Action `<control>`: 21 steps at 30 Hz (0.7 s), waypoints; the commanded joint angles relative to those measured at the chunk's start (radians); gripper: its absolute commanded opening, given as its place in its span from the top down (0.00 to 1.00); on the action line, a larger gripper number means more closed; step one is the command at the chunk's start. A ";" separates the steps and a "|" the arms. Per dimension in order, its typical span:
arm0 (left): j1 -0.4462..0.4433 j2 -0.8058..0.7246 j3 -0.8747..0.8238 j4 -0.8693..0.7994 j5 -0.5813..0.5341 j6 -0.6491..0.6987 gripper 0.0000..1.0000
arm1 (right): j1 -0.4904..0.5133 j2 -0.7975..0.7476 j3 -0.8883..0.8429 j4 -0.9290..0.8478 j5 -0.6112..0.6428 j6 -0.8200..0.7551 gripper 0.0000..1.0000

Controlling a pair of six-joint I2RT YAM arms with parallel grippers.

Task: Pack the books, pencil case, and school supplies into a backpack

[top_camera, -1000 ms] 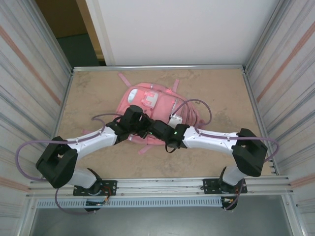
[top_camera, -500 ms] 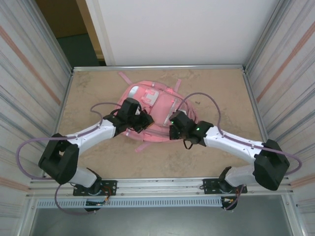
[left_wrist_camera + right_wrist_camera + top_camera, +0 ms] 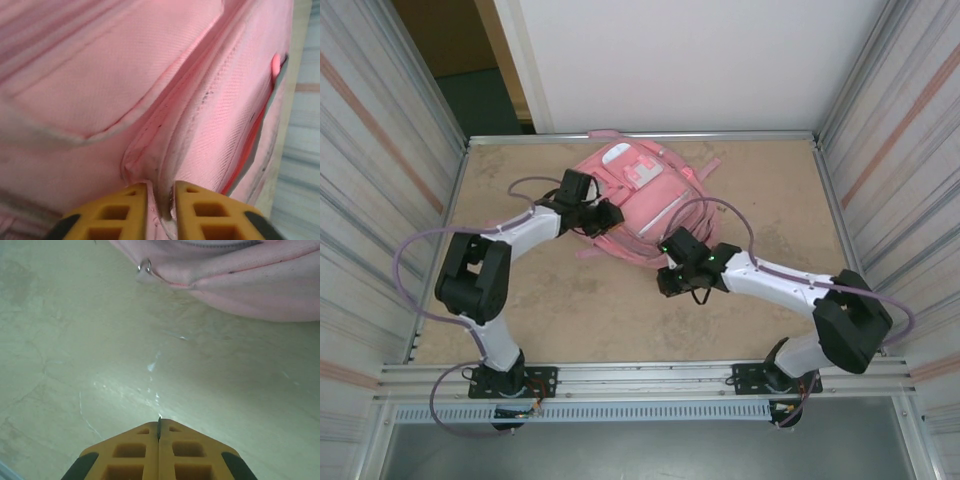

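Note:
The large pink backpack lies at the back middle of the table, front pockets and white patch up. My left gripper sits at its left edge. In the left wrist view the yellow fingers are slightly open around a pink seam fold of the backpack at the left gripper. My right gripper hovers over bare table just in front of the backpack, shut with nothing in it; the right wrist view shows the right gripper and the backpack's lower edge. The book, pencil case, pens and packet are out of view.
A zip ring hangs at the backpack's edge. Pink straps trail onto the tan table. Ribbed metal walls close in both sides, a white wall stands behind, and a rail runs along the near edge.
The backpack has been dragged toward the back wall by my left gripper. My right gripper has come off the backpack and now sits nearer, over bare table.

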 commanded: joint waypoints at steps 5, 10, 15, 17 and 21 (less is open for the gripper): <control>-0.044 -0.212 -0.115 -0.085 -0.018 -0.023 0.68 | -0.082 -0.024 0.090 -0.051 -0.024 -0.164 0.45; -0.138 -0.249 -0.164 -0.062 -0.137 -0.128 0.59 | -0.157 0.008 0.133 -0.008 -0.088 -0.244 0.37; -0.164 -0.206 -0.169 -0.004 -0.200 -0.226 0.57 | -0.174 0.107 0.191 0.025 -0.112 -0.295 0.35; -0.177 -0.191 -0.165 -0.003 -0.242 -0.254 0.56 | -0.175 0.152 0.220 0.020 -0.107 -0.312 0.35; -0.199 -0.152 -0.152 0.043 -0.271 -0.305 0.55 | -0.176 0.233 0.254 0.028 -0.096 -0.351 0.37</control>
